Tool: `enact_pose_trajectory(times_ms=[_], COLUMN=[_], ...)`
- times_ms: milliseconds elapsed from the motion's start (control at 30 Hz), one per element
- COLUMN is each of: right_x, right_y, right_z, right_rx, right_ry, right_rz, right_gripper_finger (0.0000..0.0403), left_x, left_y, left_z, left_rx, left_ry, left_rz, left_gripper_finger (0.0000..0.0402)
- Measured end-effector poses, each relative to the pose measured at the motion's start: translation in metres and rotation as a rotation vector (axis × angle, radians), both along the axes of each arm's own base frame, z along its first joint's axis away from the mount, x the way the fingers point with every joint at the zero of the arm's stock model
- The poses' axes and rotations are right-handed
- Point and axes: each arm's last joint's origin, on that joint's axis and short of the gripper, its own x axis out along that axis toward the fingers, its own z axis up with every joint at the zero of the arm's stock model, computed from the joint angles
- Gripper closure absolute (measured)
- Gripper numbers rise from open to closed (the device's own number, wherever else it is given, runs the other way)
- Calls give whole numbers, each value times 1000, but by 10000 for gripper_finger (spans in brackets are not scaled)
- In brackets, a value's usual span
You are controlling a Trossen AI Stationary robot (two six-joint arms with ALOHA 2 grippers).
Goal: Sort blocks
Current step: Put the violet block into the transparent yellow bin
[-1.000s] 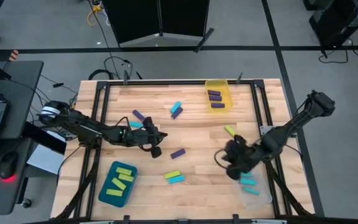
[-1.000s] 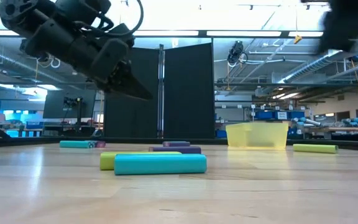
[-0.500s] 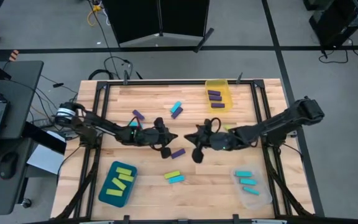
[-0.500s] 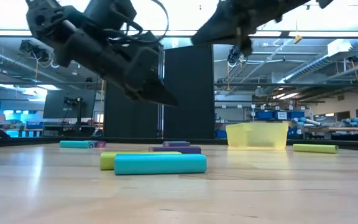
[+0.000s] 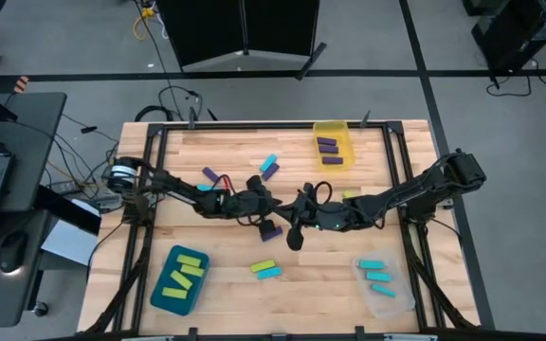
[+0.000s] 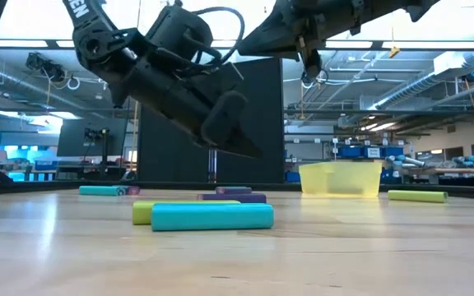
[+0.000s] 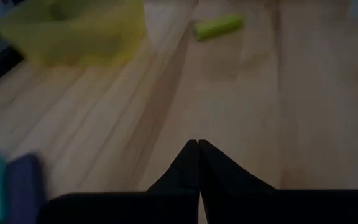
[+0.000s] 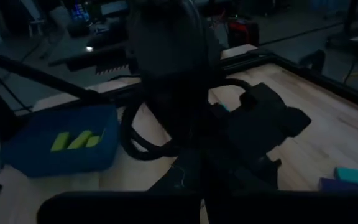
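High view showed both dark arms stretched low toward the middle of the table (image 5: 226,289), their tips nearly meeting over a purple block (image 5: 271,230). The left gripper (image 5: 271,210) reached in from the left edge with its fingers pressed together and empty, as the left wrist view confirmed; the right gripper (image 5: 293,217) came across from the right side, fingers likewise together and holding nothing. A second earlier the right arm had been folded back over the clear bin (image 5: 385,284) near the table's right front corner, and the left gripper had hung farther left; both had since swung inward. The blocks lay where they had been: a lime block (image 5: 263,266) and a cyan block (image 5: 270,274) side by side near the front, three purple ones in the yellow bin (image 5: 333,142), lime ones in the teal bin (image 5: 180,279), cyan ones in the clear bin.
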Motion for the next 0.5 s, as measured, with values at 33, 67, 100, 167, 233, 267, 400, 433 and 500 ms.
enact_pose_trajectory(times_ms=[33, 67, 100, 167, 233, 267, 400, 433, 500], right_x=[0, 0, 0, 1, 1, 1, 1, 2, 3], right_y=[0, 0, 0, 0, 0, 0, 0, 1, 1], right_z=[0, 1, 2, 2, 2, 3, 3, 3, 1], right_rx=[-4, -9, -9, -8, -7, -6, -6, -5, -6], right_ry=[-3, -9, -13, -18, -22, -27, -35, -39, -36], right_rz=[1, 3, 3, 4, 5, 4, 5, 5, 6], right_gripper_finger=[391, 391, 391, 391, 391, 391, 391, 391, 391], left_x=[1, 0, 0, 0, 0, 1, 1, 2, 4], left_y=[1, 1, 3, 7, 9, 10, 11, 11, 11], left_z=[0, -1, 0, -1, 0, 1, 2, 3, 6], left_rx=[-1, -1, -1, 0, -1, -2, -3, -3, -6], left_ry=[-3, 3, -1, 2, -9, -15, -31, -43, -57], left_rz=[0, 3, 6, 24, 31, 33, 35, 34, 29], left_gripper_finger=[396, 396, 396, 396, 396, 396, 396, 396, 396])
